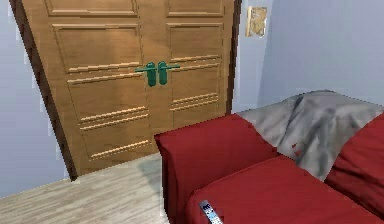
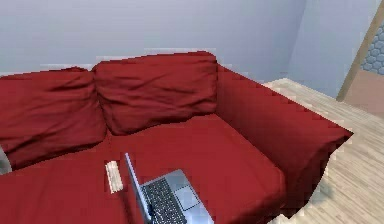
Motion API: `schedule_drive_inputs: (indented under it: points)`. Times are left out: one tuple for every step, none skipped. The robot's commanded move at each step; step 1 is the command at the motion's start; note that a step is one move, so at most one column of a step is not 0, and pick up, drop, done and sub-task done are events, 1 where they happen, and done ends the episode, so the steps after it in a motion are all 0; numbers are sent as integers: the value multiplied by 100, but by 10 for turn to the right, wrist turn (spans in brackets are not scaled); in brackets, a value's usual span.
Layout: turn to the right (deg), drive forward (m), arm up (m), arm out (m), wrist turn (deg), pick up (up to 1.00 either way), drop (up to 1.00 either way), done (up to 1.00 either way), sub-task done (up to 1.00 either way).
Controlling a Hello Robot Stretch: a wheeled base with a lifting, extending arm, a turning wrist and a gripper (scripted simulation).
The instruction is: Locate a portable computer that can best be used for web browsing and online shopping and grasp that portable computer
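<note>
An open laptop (image 2: 165, 195) with a grey keyboard and a thin upright screen lies on the seat of a red sofa (image 2: 230, 150), near the arm side view's bottom edge. A small pale flat object (image 2: 114, 176), like a remote, lies just left of the laptop on the same seat. In the forward view the red sofa (image 1: 230, 160) fills the lower right, with a small dark and white object (image 1: 210, 214) on its seat at the bottom edge.
A wooden double door (image 1: 135, 75) with green handles (image 1: 156, 73) stands ahead. A grey blanket (image 1: 310, 125) drapes over the sofa. A small framed picture (image 1: 257, 21) hangs on the pale wall. Light wooden floor (image 2: 350, 170) lies past the sofa's armrest (image 2: 290, 125).
</note>
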Motion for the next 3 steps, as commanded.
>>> schedule_drive_inputs:
  points:
    - [0,0,0,0,60,0,0,0,0]
    - [0,0,0,0,0,100,0,0,0]
    - [0,0,10,0,0,0,0,0,0]
